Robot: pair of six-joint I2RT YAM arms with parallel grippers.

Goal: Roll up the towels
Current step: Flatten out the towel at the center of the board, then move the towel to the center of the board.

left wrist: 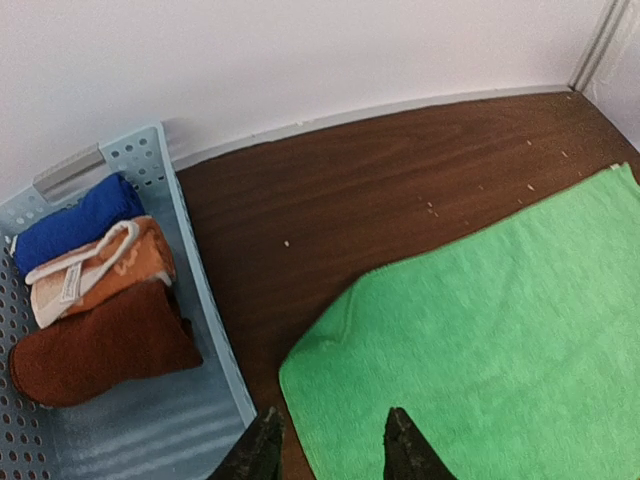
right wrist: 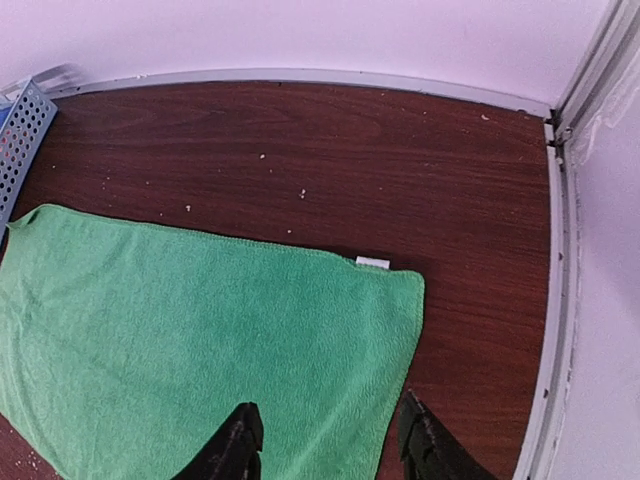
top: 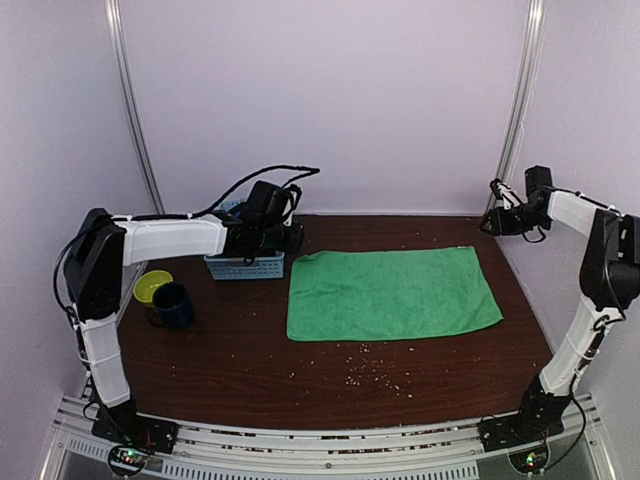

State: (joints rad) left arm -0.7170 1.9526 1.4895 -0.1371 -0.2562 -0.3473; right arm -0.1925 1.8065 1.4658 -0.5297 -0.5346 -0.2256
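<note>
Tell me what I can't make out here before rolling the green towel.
- Basket contents: top view, left arm covers them.
- Green towel near edge: both wrist views, cut off by the frame.
- Yellow bowl: top view, partly behind the mug.

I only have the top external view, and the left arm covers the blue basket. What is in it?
Observer: The left wrist view shows the rust towel lying rolled in the basket, next to a striped cloth and a blue cloth.
Operator: Is the left gripper holding anything?
Observer: No. The left gripper is open and empty, over a corner of the green towel.
Operator: And the right one?
Observer: The right gripper is open and empty too, above the towel corner that carries a small white tag.
</note>
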